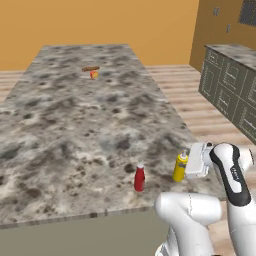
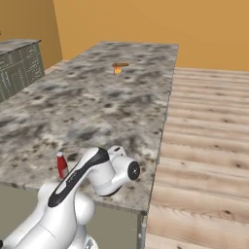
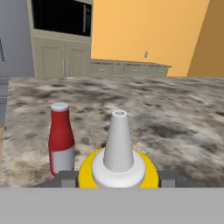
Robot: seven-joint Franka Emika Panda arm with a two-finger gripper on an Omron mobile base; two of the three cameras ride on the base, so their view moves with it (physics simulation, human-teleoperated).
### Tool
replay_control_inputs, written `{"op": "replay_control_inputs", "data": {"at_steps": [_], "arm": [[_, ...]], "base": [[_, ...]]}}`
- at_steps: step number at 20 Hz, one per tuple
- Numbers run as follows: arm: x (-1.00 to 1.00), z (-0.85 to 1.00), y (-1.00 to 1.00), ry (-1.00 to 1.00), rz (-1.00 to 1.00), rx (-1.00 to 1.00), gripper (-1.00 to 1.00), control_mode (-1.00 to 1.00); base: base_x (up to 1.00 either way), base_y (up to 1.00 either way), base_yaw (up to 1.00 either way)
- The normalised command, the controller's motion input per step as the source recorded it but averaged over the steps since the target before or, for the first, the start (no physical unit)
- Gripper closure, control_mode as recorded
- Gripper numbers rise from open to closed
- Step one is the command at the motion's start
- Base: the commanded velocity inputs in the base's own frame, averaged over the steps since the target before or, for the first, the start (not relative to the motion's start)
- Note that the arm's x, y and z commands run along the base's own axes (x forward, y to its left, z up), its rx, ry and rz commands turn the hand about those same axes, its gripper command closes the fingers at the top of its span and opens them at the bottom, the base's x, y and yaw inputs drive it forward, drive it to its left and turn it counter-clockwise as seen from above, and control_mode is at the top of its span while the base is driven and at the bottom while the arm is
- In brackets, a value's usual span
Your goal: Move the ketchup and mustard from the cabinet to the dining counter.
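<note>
The mustard (image 3: 118, 168), a yellow squeeze bottle with a white nozzle, stands upright on the dining counter (image 1: 75, 115) near its front right edge. My gripper (image 3: 118, 180) is shut on it, one finger on each side of its shoulders. From the left base view the mustard (image 1: 180, 167) sits just left of the hand (image 1: 197, 160). The ketchup (image 1: 139, 178), red with a white cap, stands free on the granite a short way to its left. It is also seen as ketchup (image 3: 61, 138) and ketchup (image 2: 62, 165). Whether the olive-grey doors (image 3: 65, 59) far back are the cabinet I cannot tell.
A tiny red-and-brown food item (image 1: 91, 71) lies far down the counter. Low olive-grey base cabinets (image 1: 230, 90) line the right wall. Wooden floor (image 2: 204, 146) runs along the counter's right side. The counter's front edge (image 1: 75, 217) is just below the bottles.
</note>
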Motion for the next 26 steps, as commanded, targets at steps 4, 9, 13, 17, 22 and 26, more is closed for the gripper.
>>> {"op": "replay_control_inputs", "data": {"at_steps": [4, 9, 13, 17, 22, 26], "arm": [[0.19, -0.31, 0.0, 0.0, 0.02, 0.0, 1.0, -1.0], [0.21, -0.35, 0.0, 0.0, 0.02, 0.0, 1.0, -1.0], [0.22, -0.36, 0.0, 0.0, 0.02, 0.0, 1.0, -1.0], [0.26, -0.38, 0.0, 0.0, 0.01, 0.0, 1.0, -1.0], [0.03, -0.32, 0.16, 0.0, 0.04, 0.0, -1.0, -1.0], [-0.11, -0.12, 0.2, 0.0, 0.03, 0.0, -1.0, -1.0]], "base": [[0.0, 0.0, 0.0], [0.0, 0.0, 0.0], [0.0, 0.0, 0.0], [0.0, 0.0, 0.0], [0.0, 0.0, 0.0], [0.0, 0.0, 0.0]]}}
